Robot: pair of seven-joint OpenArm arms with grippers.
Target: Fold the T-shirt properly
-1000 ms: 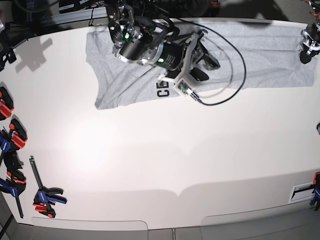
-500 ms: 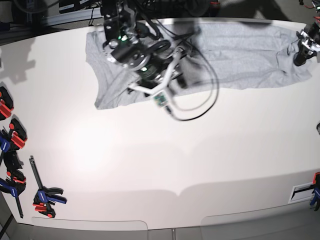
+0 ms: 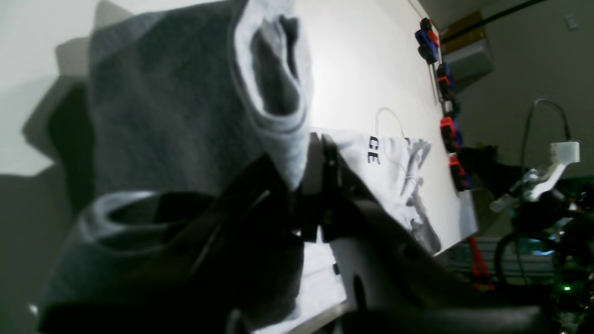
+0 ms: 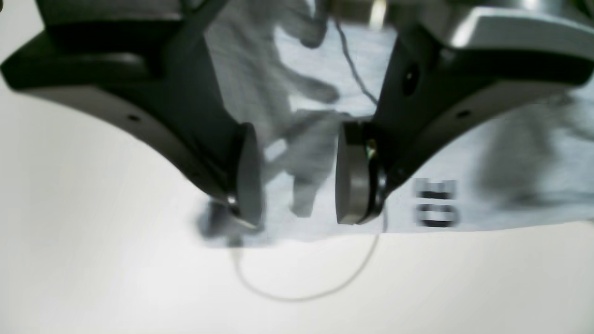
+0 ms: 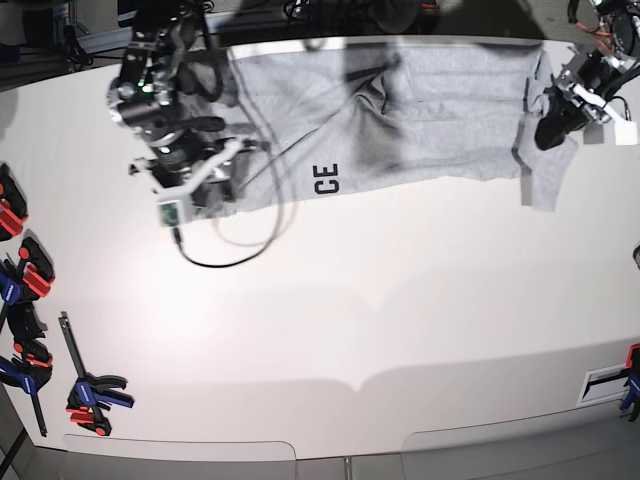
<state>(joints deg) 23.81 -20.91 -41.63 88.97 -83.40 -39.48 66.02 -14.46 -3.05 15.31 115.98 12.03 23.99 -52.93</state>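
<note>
White desk [image 5: 330,320] filled most of the base view, with red, blue and black clamps [image 5: 85,392] lying along its near left edge. I saw the shirt [image 5: 440,110] spread lengthwise along the far edge of the desk, heather grey, with the black letters "CE" [image 5: 326,179] showing near its front hem.

My left hand [image 5: 553,122] was at the shirt's end on the right side of the base view. It was closed on a bunch of that fabric, and a short flap hung below the grip toward the desk. In the left wrist view the gathered cloth [image 3: 274,88] rose in a rolled fold out of the closed jaws.

My right hand [image 4: 297,181] was at the opposite end of the shirt. Its jaws stood apart and gripped nothing, high over the shirt, with only the arm's shadow on the cloth seen between the pads [image 4: 248,174]. A thin black cable [image 5: 225,250] looped from that arm onto the bare desk.
</note>
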